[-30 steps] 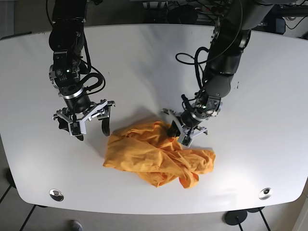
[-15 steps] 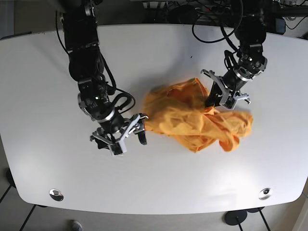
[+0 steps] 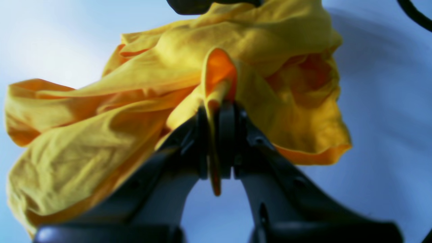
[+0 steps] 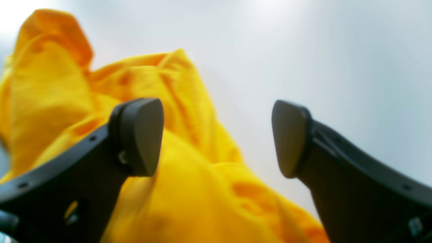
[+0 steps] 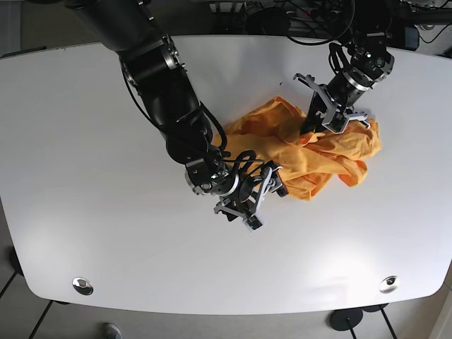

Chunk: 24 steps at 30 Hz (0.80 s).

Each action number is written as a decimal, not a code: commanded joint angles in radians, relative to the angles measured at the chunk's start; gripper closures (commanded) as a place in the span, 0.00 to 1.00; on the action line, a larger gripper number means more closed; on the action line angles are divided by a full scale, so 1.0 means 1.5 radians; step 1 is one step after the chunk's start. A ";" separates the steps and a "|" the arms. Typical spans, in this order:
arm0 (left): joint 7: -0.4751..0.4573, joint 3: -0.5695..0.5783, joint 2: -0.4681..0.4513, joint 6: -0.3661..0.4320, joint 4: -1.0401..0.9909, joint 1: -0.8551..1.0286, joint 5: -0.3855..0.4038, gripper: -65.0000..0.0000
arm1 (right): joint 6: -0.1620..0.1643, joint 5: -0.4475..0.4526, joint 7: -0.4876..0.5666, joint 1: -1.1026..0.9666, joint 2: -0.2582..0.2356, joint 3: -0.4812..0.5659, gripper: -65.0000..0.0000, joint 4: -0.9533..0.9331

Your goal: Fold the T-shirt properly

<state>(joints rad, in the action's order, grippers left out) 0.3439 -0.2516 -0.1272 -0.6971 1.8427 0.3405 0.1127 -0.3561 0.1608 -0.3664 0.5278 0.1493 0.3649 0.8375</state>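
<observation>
The orange T-shirt [image 5: 311,152] lies crumpled in a heap right of the table's middle. My left gripper [image 5: 321,126] stands over the heap's far side, shut on a pinched fold of it. In the left wrist view that fold [image 3: 216,81] rises from between the closed fingers of the left gripper [image 3: 216,111], and the rest of the T-shirt [image 3: 101,128] hangs in loose folds. My right gripper [image 5: 258,198] is open at the heap's near left edge. In the right wrist view the right gripper [image 4: 216,135] holds nothing, with the T-shirt [image 4: 189,182] under and behind its left finger [image 4: 140,135].
The white table [image 5: 106,212] runs to a curved front edge with two metal fittings [image 5: 82,285] [image 5: 389,284] near its corners. Black cables [image 5: 282,14] lie beyond the far edge. The right arm [image 5: 162,78] reaches diagonally across the table's middle.
The left gripper has dragged the T-shirt toward the far right of the table. The right arm has swept right across the table, up to the shirt's near edge, still open.
</observation>
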 commanded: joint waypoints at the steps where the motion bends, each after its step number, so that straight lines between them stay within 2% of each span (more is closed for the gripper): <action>1: -0.024 -0.002 -0.002 -0.001 0.017 -0.002 0.014 1.00 | -0.006 0.008 0.040 0.039 0.005 -0.001 0.28 -0.032; 5: -0.025 0.002 -0.002 -0.001 0.017 -0.002 0.016 1.00 | -0.011 0.007 0.052 0.063 0.005 -0.001 0.29 -0.104; 15: -0.025 0.044 -0.001 -0.001 0.034 -0.004 0.016 1.00 | -0.011 0.007 0.049 -0.022 0.005 -0.001 0.30 -0.072; 16: -0.025 0.044 -0.001 -0.001 0.034 -0.006 0.016 1.00 | -0.011 0.007 0.049 -0.033 0.005 -0.001 0.33 -0.054; 18: -0.025 0.045 -0.001 -0.001 0.037 -0.006 0.016 1.00 | -0.011 0.004 0.049 -0.051 0.005 -0.001 0.48 -0.022; 20: -0.025 0.045 -0.001 -0.001 0.040 -0.006 0.016 1.00 | -0.011 0.002 0.048 -0.070 0.005 0.000 0.70 0.004; 21: -0.025 0.045 -0.001 -0.001 0.040 -0.007 0.016 1.00 | -0.011 0.002 0.048 -0.071 0.005 0.000 0.78 0.004; 22: -0.025 0.045 -0.001 -0.001 0.040 -0.008 0.016 1.00 | -0.011 0.002 0.048 -0.071 0.005 0.000 0.91 0.005; 23: -0.025 0.045 -0.001 -0.001 0.040 -0.008 0.016 1.00 | -0.011 0.002 0.048 -0.071 0.005 0.000 0.99 0.007; 24: -0.025 0.045 -0.001 -0.001 0.040 -0.017 0.016 1.00 | -0.011 0.002 0.048 -0.071 0.005 -0.002 0.96 0.009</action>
<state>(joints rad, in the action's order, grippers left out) 0.3435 -0.1822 -0.1246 -0.6968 1.8786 0.3260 0.1127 -0.3676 0.1608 -0.2993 0.3977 0.1497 0.3618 0.8318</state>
